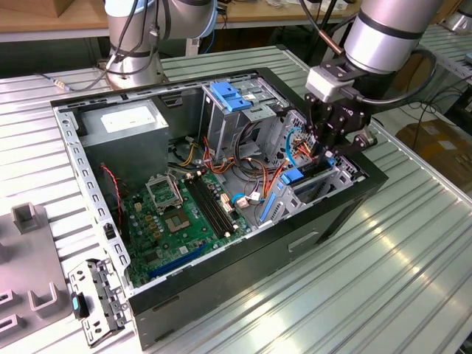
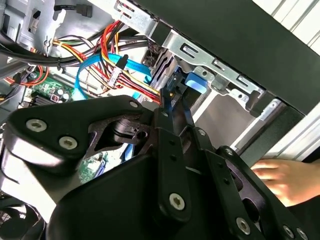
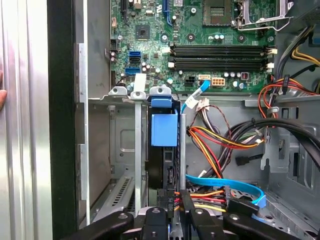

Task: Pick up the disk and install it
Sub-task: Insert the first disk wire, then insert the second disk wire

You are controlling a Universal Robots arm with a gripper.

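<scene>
**Obs 1:** Black linkage of the gripper (image 2: pixel 172 107) is sitting closest to the lens in the second wrist view, its slim fingers reaching down toward a blue rail end. Are you seeing the same?

**Obs 2:** Yes. In the first wrist view the disk (image 3: pixel 164 150) is standing on edge in the drive cage (image 3: pixel 125 150), its blue side rail facing up and its long axis running down into the bay. The jaws are lying directly in line with that axis, at the connector end of the drive, close beside the orange and blue cables (image 3: pixel 220 187).

**Obs 1:** Jaw state?

**Obs 2:** Drawn nearly together; whether they are pinching the drive's edge or only touching it, I cannot tell.

**Obs 1:** From the exterior view, the gripper (image 1: pixel 330 147) is hanging over the cage at the computer case (image 1: pixel 221 295) corner on that view's right, with the case lying open on the desk (image 1: pixel 383 273).

**Obs 2:** Noting also a person's hand (image 2: pixel 282 180) resting by the case's outer wall. The disk is looking largely seated in its slot, I'd judge.
</scene>
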